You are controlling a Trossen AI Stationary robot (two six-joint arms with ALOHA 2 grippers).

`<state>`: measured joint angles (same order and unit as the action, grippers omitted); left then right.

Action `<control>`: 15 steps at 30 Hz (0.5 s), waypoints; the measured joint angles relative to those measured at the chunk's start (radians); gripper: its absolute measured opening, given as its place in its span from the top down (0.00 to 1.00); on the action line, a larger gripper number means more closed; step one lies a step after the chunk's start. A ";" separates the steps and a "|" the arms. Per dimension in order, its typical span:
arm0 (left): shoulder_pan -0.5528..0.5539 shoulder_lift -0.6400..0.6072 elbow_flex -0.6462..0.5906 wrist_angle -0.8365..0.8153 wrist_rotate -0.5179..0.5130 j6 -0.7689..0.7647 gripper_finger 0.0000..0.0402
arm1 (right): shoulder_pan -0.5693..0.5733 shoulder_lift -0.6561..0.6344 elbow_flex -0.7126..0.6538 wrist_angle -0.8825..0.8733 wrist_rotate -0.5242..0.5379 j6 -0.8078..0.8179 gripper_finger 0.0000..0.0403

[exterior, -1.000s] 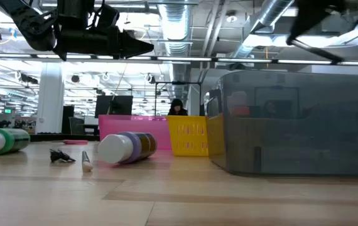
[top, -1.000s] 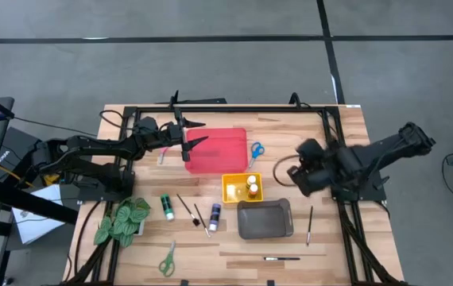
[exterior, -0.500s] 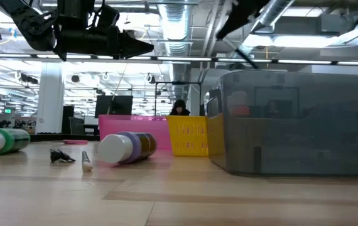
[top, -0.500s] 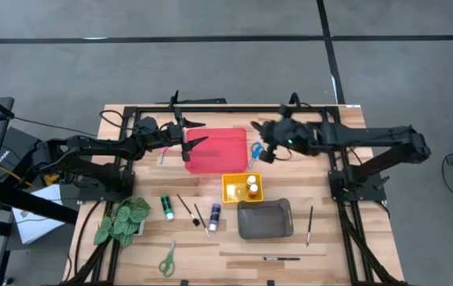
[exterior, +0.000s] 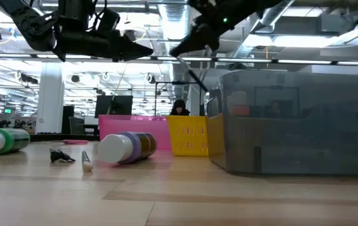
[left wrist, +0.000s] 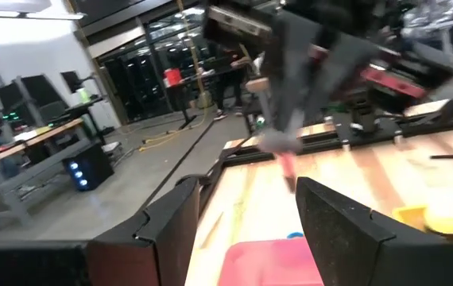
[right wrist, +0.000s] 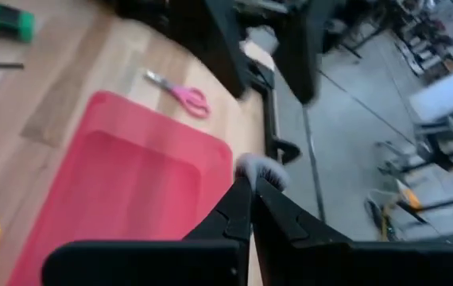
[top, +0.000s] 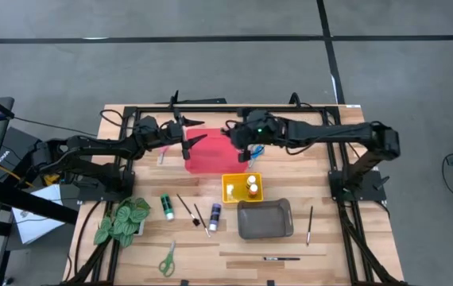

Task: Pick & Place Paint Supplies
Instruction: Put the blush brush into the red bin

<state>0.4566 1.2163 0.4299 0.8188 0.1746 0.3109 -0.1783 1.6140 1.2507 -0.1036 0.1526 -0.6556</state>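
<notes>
The right end effector point(top: 245, 152), pinched shut on a paintbrush point(right wrist: 256, 171), has swung over the red tray point(top: 211, 159) beside the half-open left end effector point(top: 188, 135).

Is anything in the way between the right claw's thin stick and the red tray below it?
Nothing visible. The right gripper, jaws shut on what looks like a paintbrush, hangs over a bare part of the red tray. The left gripper hovers at the tray's other edge, apart.

The right gripper point(right wrist: 249, 187) blurs beyond its fingertips; whether the pale tuft point(right wrist: 260, 168) there is a gripped brush is unclear.
</notes>
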 joint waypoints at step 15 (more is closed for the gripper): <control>0.003 0.000 0.000 -0.059 -0.305 0.090 0.49 | 0.005 0.211 0.001 0.184 -0.073 -0.026 1.00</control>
<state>0.4595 1.2163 0.4297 0.7603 -0.1302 0.4008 -0.1731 1.8247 1.2513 0.0807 0.0793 -0.6811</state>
